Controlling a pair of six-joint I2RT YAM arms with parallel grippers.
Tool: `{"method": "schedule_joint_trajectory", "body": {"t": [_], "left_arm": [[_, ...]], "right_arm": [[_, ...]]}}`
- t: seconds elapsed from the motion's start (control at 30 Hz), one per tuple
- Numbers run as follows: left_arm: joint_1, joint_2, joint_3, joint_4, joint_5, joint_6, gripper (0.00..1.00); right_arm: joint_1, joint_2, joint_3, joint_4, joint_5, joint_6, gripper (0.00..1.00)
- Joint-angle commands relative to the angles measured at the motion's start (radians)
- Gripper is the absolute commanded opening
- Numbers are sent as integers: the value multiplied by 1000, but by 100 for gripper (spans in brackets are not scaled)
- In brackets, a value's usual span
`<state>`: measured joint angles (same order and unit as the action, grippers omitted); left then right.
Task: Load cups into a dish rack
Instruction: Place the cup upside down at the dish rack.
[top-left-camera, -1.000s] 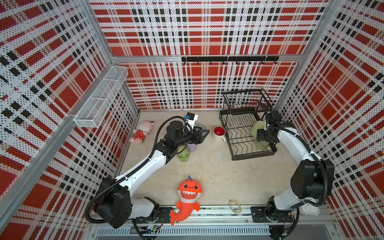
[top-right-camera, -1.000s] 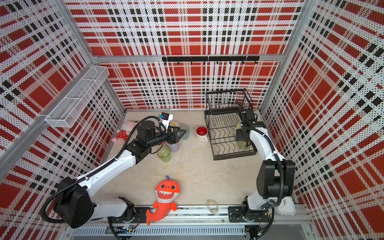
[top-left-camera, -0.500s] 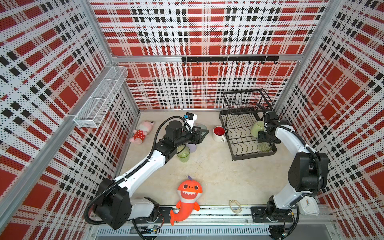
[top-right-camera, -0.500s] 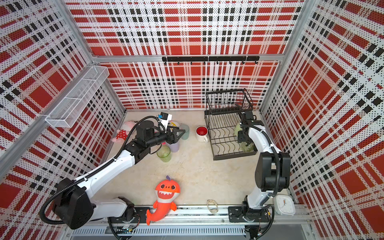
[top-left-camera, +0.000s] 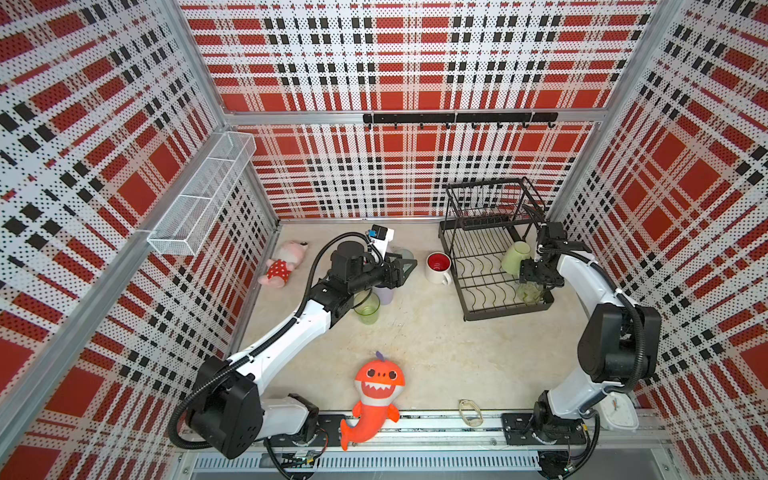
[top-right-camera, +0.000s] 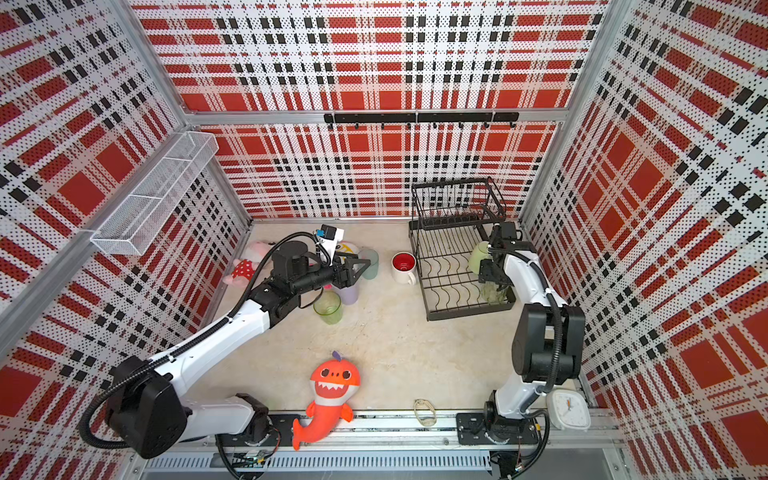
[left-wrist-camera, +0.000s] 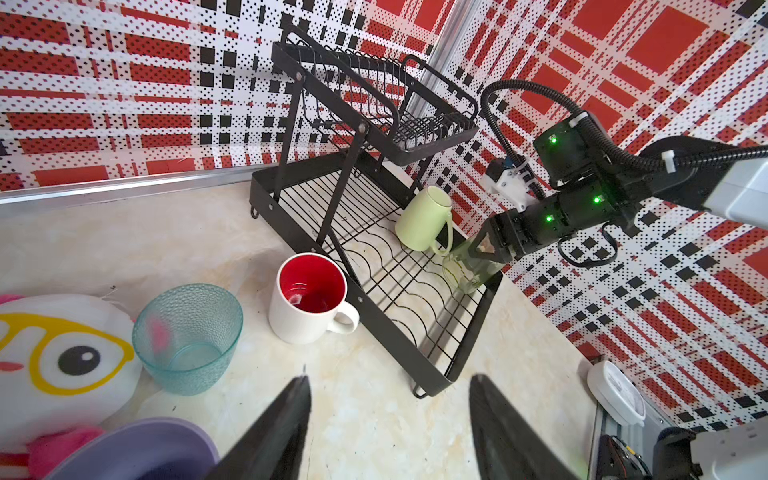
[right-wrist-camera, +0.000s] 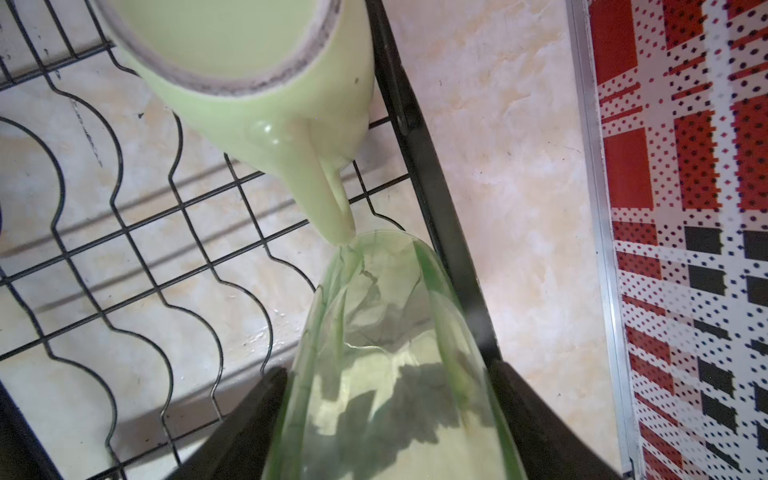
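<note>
The black dish rack (top-left-camera: 507, 312) (top-right-camera: 469, 312) (left-wrist-camera: 469, 345) stands at the back right. A pale-green mug (top-left-camera: 515, 257) (top-right-camera: 478, 255) (left-wrist-camera: 422, 220) (right-wrist-camera: 257, 104) lies tilted on its lower tier. My right gripper (top-left-camera: 532, 286) (top-right-camera: 492, 282) (left-wrist-camera: 484, 253) (right-wrist-camera: 388, 368) is shut on a translucent green tumbler (top-left-camera: 530, 294) (left-wrist-camera: 465, 272) (right-wrist-camera: 390, 332), tilted at the rack's front right corner beside the mug's handle. My left gripper (top-left-camera: 409, 266) (top-right-camera: 361, 266) (left-wrist-camera: 389, 380) hangs open and holds nothing. It is above the table between the teal cup (left-wrist-camera: 187, 336) and the white red-lined mug (top-left-camera: 438, 266) (left-wrist-camera: 309, 299).
A lavender cup (top-left-camera: 384, 293) (left-wrist-camera: 137, 453) and a second green tumbler (top-left-camera: 366, 309) stand under the left arm. A pink plush (top-left-camera: 282, 266), a white plush with yellow glasses (left-wrist-camera: 62, 345) and an orange shark plush (top-left-camera: 374, 395) lie on the table. A white mesh basket (top-left-camera: 199, 203) hangs on the left wall.
The right arm shifted slightly with the tumbler, which stays at the rack's front right corner. The left arm has barely moved.
</note>
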<state>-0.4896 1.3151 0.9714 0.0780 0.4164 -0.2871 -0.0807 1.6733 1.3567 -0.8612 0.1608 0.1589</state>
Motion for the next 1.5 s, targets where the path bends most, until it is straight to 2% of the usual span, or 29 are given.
{"method": "schedule_joint_trajectory", "body": {"t": [0.0, 0.2, 0.53, 0.77, 0.87, 1.13, 1.47], "left_arm": [[6, -4, 24, -3, 24, 7, 64], [6, -32, 8, -4, 10, 8, 65], [6, -74, -21, 3, -8, -3, 66], [5, -97, -22, -1, -13, -1, 66], [6, -111, -28, -1, -25, -1, 67], [5, -126, -42, 0, -36, -4, 69], [5, -129, -44, -7, -49, -8, 69]], "right_arm": [[-5, 20, 16, 21, -9, -10, 67], [-5, 36, 13, 36, 17, -21, 69], [-5, 14, 7, 42, 36, -19, 86], [-5, -14, 5, 42, 35, -22, 92], [-4, -44, 0, 51, 40, -19, 100], [-5, -76, -1, 55, 68, -6, 100], [-5, -132, -21, 39, 52, 35, 93]]}}
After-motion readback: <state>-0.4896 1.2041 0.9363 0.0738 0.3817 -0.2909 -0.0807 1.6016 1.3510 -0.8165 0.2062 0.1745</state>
